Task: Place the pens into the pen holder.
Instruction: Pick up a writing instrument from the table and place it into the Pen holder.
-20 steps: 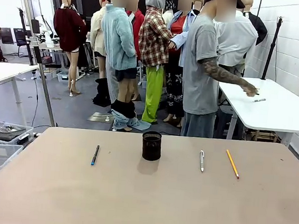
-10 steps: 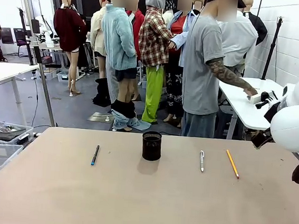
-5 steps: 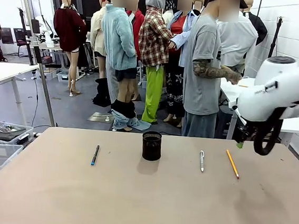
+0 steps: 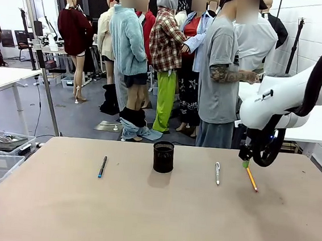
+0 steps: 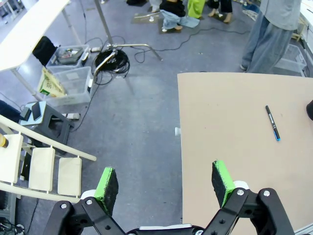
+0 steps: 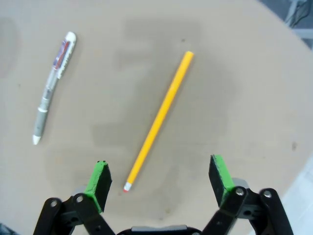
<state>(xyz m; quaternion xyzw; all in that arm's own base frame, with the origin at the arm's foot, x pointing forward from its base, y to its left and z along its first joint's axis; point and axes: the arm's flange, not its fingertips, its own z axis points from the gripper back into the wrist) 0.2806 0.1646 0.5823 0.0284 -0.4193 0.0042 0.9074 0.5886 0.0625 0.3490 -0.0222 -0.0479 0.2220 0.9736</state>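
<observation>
Three pens lie flat on the table (image 4: 140, 221) and none is in the pen holder (image 4: 163, 157) yet. So I think the whole job is left to do.

From the front, I see the dark pen (image 4: 102, 167) to the left of the pen holder, well apart from it. The white pen (image 4: 217, 173) and the orange pen (image 4: 251, 177) lie to its right, with a gap between them. My right gripper (image 4: 246, 162) hangs just above the orange pen. I cannot tell from here if it touches.

On the left wrist camera, my left gripper (image 5: 164, 182) is spread wide and holds nothing. It hangs over the floor, just off the side edge of the table. The dark pen (image 5: 272, 123) lies on the table, well away from it.

On the right wrist camera, my right gripper (image 6: 160, 176) is spread wide too, and empty. The orange pen (image 6: 159, 122) lies slanted under it. Its near end sits between the two green pads (image 6: 100, 176), closer to the one at picture left. The white pen (image 6: 53, 88) lies off to the side, outside the fingers. I think the orange pen is the one to grab first.
</observation>
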